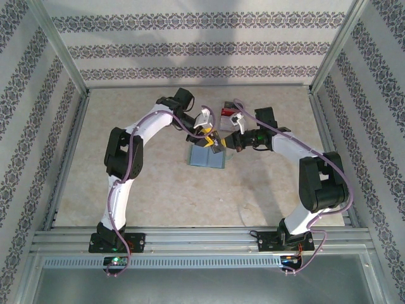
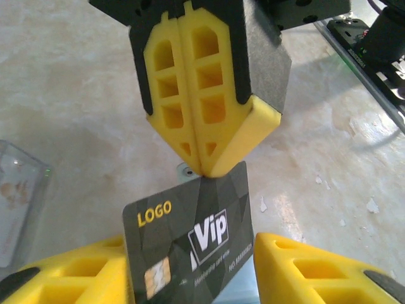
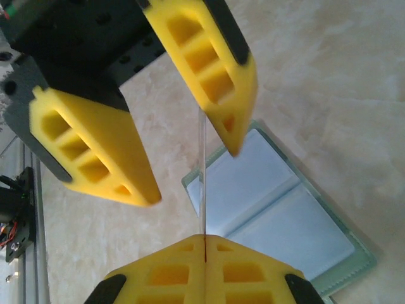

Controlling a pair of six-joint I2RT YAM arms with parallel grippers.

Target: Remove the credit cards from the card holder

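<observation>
The card holder (image 1: 205,159) lies open on the table, its blue-grey two-panel inside (image 3: 278,209) facing up. Just above it a dark credit card (image 2: 190,234) printed "LOGO" and "Vip" is held upright. My right gripper (image 3: 204,237) is shut on one edge of this card, and its closed yellow fingers (image 2: 202,114) pinch the card's top edge in the left wrist view. My left gripper (image 2: 190,244) is open around the card's other end, one finger close to it and the other (image 2: 316,266) apart from it. Both grippers meet over the holder (image 1: 214,139).
A small stack of red, grey and dark cards (image 1: 228,113) lies on the table behind the grippers. A clear flat plastic piece (image 2: 16,196) lies at the left edge of the left wrist view. Patterned walls and metal rails (image 1: 190,237) bound the table.
</observation>
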